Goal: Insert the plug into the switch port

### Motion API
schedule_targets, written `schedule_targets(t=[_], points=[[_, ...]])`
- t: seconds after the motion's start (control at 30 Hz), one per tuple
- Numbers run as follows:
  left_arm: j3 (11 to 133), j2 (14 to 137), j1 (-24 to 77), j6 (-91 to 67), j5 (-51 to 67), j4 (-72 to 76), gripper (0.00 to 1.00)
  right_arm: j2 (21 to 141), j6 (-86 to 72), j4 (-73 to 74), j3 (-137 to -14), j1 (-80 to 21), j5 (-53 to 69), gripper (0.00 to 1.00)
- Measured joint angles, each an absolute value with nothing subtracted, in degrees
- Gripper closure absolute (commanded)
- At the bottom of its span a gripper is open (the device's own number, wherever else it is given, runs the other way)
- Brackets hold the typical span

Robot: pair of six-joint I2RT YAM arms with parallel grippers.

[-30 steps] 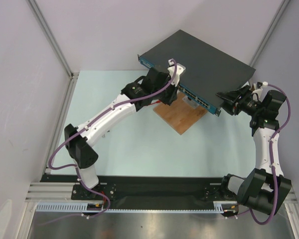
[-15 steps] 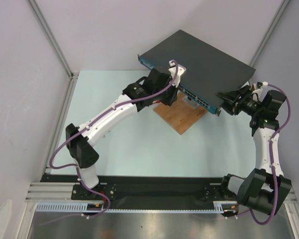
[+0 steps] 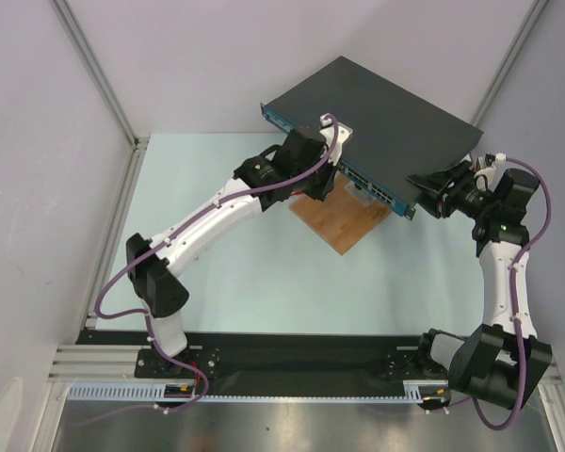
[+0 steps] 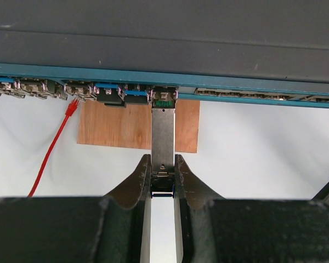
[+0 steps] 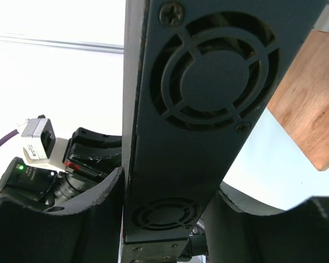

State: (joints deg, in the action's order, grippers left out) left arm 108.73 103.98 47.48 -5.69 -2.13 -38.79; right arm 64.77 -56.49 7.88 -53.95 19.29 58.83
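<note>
Pale table [image 3: 264, 282]: plug [image 4: 163, 137] endwise toward switch [image 4: 164, 49]

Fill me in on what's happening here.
The left claw grips a metal plug by its rear end, with the tip at the mouth of a port on the switch's blue front strip. Most of the plug is outside, so it is not yet seated. The right claw clamps the switch's end, seemingly to brace it.
</note>
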Motion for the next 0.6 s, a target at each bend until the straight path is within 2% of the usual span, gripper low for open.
schedule_targets(t=[0.6], points=[[115.44, 107.42, 49.34, -5.43, -7.46, -45.32, 1.0, 64.51, -53.34, 12.82, -56.03, 18.41, 56.86, 1.0]])
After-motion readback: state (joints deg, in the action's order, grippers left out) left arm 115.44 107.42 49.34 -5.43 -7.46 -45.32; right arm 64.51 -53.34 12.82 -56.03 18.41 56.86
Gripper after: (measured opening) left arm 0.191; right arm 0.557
